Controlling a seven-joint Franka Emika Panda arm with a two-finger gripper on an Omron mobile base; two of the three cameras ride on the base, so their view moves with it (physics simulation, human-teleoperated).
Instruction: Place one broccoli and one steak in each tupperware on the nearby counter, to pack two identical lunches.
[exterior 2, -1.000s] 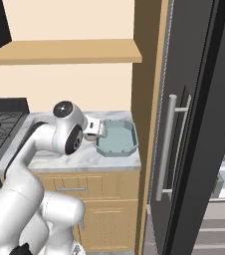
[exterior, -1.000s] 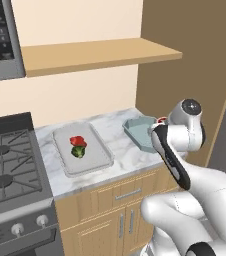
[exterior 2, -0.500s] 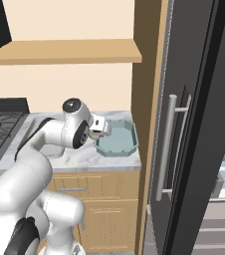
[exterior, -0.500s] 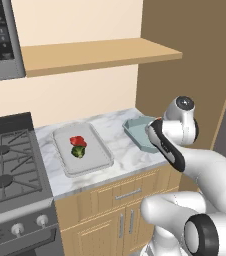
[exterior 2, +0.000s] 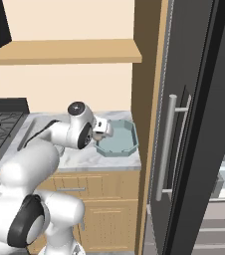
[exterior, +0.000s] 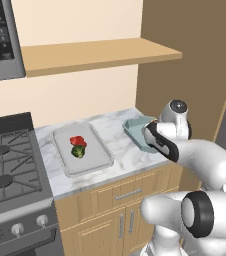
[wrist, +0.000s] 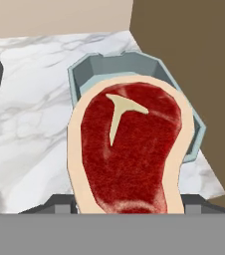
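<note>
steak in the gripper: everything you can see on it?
The steak is a raw-looking cut: dark red flesh, a pale T-shaped bone near the top, and a tan fat rim all round. It stands between the gripper's finger tips, held at its lower end, in front of the teal tupperware on the marbled counter. Whether it touches the tupperware can't be told.

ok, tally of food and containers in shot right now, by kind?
Red vegetable: 1, in the grey tray
Steak: 1, held over the teal tray
Broccoli: 1, in the grey tray
Trays: 2, grey and teal
Total: 5
</note>
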